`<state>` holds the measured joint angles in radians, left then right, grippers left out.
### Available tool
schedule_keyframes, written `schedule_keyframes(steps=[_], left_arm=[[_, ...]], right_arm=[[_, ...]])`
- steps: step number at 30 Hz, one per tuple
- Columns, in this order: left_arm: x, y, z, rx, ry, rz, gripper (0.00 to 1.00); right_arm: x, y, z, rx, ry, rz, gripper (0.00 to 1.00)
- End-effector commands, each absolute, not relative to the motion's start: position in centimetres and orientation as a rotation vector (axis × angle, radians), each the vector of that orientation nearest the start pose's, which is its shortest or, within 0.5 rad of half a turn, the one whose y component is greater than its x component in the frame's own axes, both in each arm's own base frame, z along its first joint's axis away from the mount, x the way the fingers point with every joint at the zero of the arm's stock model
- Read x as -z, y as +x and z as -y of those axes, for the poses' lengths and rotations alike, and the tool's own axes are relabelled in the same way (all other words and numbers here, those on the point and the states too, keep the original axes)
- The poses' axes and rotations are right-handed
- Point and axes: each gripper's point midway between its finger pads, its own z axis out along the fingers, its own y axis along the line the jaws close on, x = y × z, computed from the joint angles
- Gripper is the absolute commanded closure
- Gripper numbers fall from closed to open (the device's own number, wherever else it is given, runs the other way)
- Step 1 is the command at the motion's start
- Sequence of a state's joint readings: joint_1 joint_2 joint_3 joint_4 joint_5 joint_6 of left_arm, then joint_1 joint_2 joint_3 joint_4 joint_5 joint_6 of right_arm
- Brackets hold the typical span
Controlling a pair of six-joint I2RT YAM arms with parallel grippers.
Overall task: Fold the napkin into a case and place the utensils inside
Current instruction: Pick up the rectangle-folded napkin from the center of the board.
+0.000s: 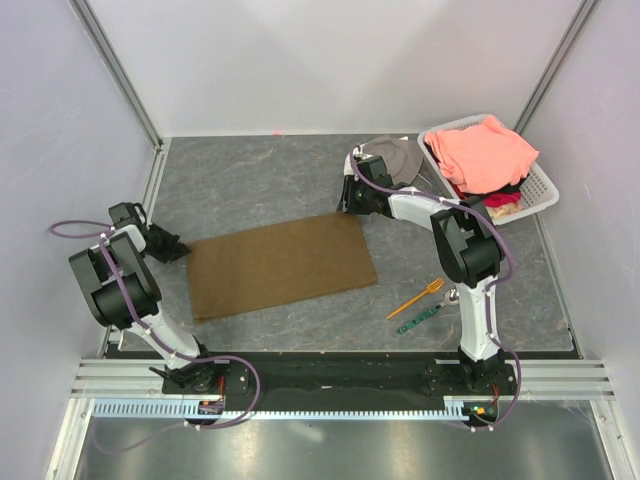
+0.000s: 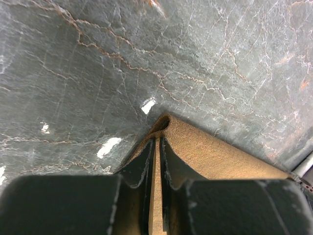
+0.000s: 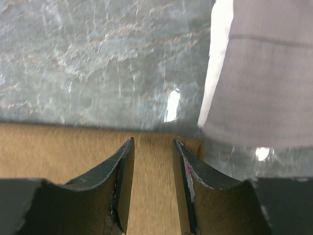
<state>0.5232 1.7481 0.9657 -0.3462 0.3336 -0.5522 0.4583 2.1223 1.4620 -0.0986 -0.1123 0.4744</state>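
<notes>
**A:** Start with the napkin (image 1: 280, 265). It's spread flat as a brown rectangle in the middle of the table (image 1: 250, 180), and by the look of it the folding has some way to go.

**B:** Your left gripper (image 2: 160, 139) is at the napkin's far left corner, and its jaws are pressed together on the cloth. The wrist view shows the edge pinched up between them, with the fabric humping just ahead.

**A:** I'd say you're only pinching that corner briefly where it lies and are about to let it go. What about the other side?

**B:** Your right gripper (image 3: 152, 142) sits at the napkin's far right corner with its jaws spread. They straddle the cloth's edge without squeezing it. You'd want both corners clamped when you fold, or the fold will likely drag skew.

**A:** The orange fork (image 1: 417, 297) and the green utensil (image 1: 420, 319) lie together just off the napkin's near right corner. They're out of the fold's path and handy for loading later.

**B:** Mind the grey hat (image 1: 395, 157), which is just beyond the napkin's far right corner and close to your right fingers. Past that, the white basket (image 1: 545, 185) of salmon-pink clothes (image 1: 485, 150) is well clear.
</notes>
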Motion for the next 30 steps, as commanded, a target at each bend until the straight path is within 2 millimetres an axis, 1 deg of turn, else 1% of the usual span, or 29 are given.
schedule_keyframes(steps=[1,2,4,5,8,9,10,11,12,13,14,15,16,17,18,19,20,21,22,23,24,25,26,27,28,29,30], left_arm=[[-2.1,35.0,-12.1,0.423,-1.261,-2.319,0.87],[-2.5,35.0,-12.0,0.423,-1.251,-2.313,0.86],[-3.2,35.2,-12.0,0.407,-1.229,-2.299,0.86],[-4.2,35.4,-11.9,0.401,-1.205,-2.281,0.85],[-5.8,35.8,-10.3,0.412,-1.123,-2.273,0.82],[-7.5,36.2,-9.2,0.419,-1.059,-2.25,0.81],[-7.8,36.0,-8.3,0.432,-1.037,-2.249,0.78],[-8.7,36.2,-6.9,0.45,-0.984,-2.237,0.77],[-10.3,36.1,-6.3,0.45,-0.94,-2.204,0.74],[-10.7,35.6,-5.5,0.455,-0.918,-2.202,0.71],[-11.3,35.6,-4.8,0.462,-0.889,-2.194,0.7],[-12.6,35.3,-3.3,0.475,-0.829,-2.18,0.69],[-13.3,35.3,-2.5,0.485,-0.799,-2.17,0.68],[-13.9,35.2,-0.8,0.521,-0.74,-2.179,0.67],[-15.2,34.8,0.2,0.544,-0.697,-2.16,0.66],[-15.6,34.5,1.1,0.573,-0.677,-2.158,0.66],[-16.2,34.1,3.1,0.636,-0.617,-2.165,0.65],[-16.3,33.6,4.2,0.671,-0.584,-2.173,0.64],[-17.1,33.1,5.4,0.701,-0.533,-2.163,0.64],[-17.4,32.5,7.5,0.753,-0.463,-2.178,0.62],[-16.9,31.7,8.6,0.774,-0.434,-2.197,0.6],[-17.3,31.0,10.0,0.809,-0.393,-2.194,0.59],[-17.1,30.0,11.9,0.857,-0.332,-2.212,0.58],[-16.2,29.0,12.8,0.879,-0.313,-2.234,0.56],[-16.3,28.6,13.7,0.907,-0.29,-2.225,0.54],[-16.3,27.5,15.3,0.941,-0.226,-2.228,0.53],[-15.5,26.7,15.9,0.946,-0.208,-2.248,0.5]], right_arm=[[-2.8,48.4,-27.3,-0.55,-0.058,-2.396,0.56],[-2.7,48.4,-27.4,-0.546,-0.064,-2.399,0.56],[-3.2,48.5,-27.3,-0.538,-0.073,-2.398,0.56],[-3.6,48.5,-27.3,-0.537,-0.077,-2.395,0.56],[-5.8,48.5,-27.2,-0.533,-0.09,-2.375,0.54],[-7.3,48.2,-27.2,-0.534,-0.099,-2.362,0.52],[-8.0,48.0,-27.1,-0.516,-0.103,-2.354,0.51],[-8.8,47.7,-26.9,-0.505,-0.109,-2.348,0.47],[-10.2,47.1,-26.9,-0.493,-0.13,-2.34,0.43],[-10.9,46.8,-26.8,-0.477,-0.136,-2.334,0.4],[-11.4,46.5,-26.3,-0.449,-0.135,-2.332,0.35],[-12.3,45.5,-26.0,-0.44,-0.15,-2.337,0.32],[-12.7,45.3,-25.5,-0.407,-0.14,-2.336,0.28],[-13.6,44.9,-24.9,-0.385,-0.135,-2.326,0.22],[-13.0,44.0,-24.2,-0.359,-0.135,-2.358,0.2],[-12.8,43.4,-23.9,-0.347,-0.135,-2.368,0.19],[-13.5,42.8,-23.5,-0.347,-0.135,-2.364,0.16],[-12.4,41.7,-23.0,-0.343,-0.139,-2.396,0.14],[-12.1,41.1,-22.9,-0.346,-0.145,-2.408,0.13],[-12.4,40.7,-22.7,-0.354,-0.146,-2.407,0.13],[-11.4,39.7,-22.5,-0.352,-0.159,-2.438,0.13],[-11.1,39.3,-22.4,-0.348,-0.166,-2.448,0.13],[-10.3,38.4,-22.2,-0.337,-0.184,-2.469,0.13],[-10.0,38.2,-21.8,-0.303,-0.183,-2.473,0.13],[-9.4,37.8,-21.7,-0.283,-0.193,-2.486,0.14],[-8.4,37.2,-21.4,-0.25,-0.211,-2.511,0.15],[-8.0,37.0,-21.2,-0.221,-0.217,-2.52,0.16]])
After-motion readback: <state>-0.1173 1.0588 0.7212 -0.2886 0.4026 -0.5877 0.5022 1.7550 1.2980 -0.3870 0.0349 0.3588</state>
